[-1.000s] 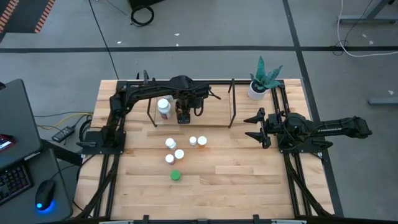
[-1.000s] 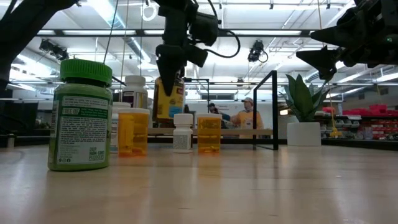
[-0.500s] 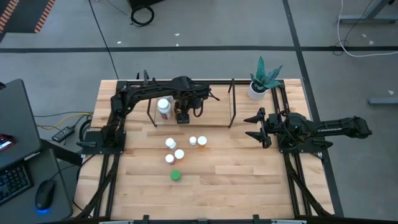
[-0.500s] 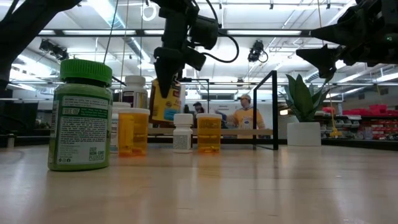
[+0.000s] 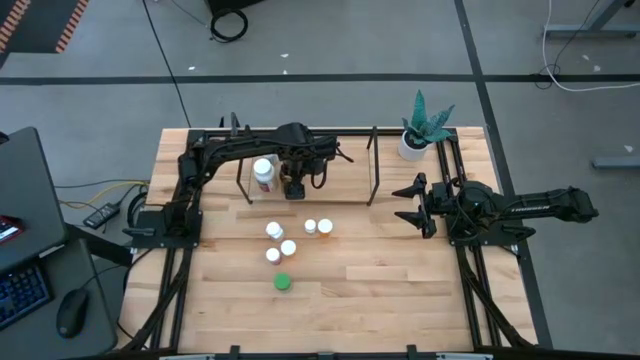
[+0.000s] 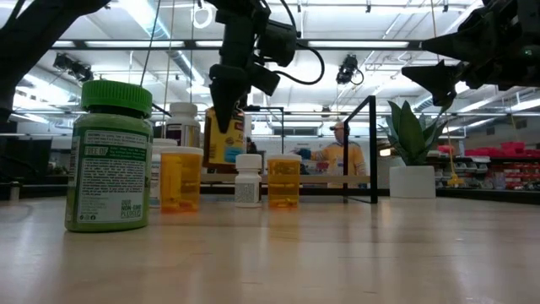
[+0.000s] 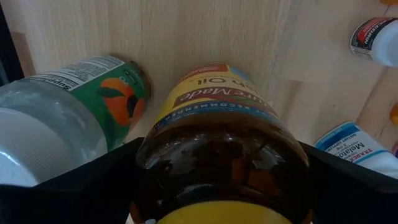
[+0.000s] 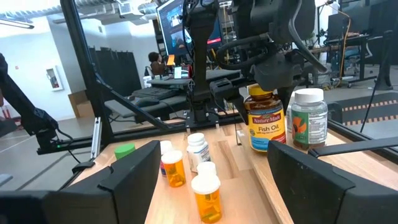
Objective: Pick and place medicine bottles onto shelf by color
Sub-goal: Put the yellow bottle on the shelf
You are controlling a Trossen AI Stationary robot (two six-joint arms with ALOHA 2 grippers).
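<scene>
Medicine bottles sit in two groups. From above, the left end effector point(image 5: 293, 186) grips an amber fish oil bottle point(image 5: 294, 189) inside the shelf point(image 5: 372, 165), beside a white-capped bottle point(image 5: 264, 173); a green-capped bottle point(image 5: 283, 283) stands on the worktop point(image 5: 380, 280). The right end effector point(image 5: 410, 205) waits open, well apart. At table height, two orange vials point(image 6: 181, 179) flank a small white bottle point(image 6: 247, 180). The left wrist camera shows dark fingers point(image 7: 74, 180) pressing the amber bottle's sides.
</scene>
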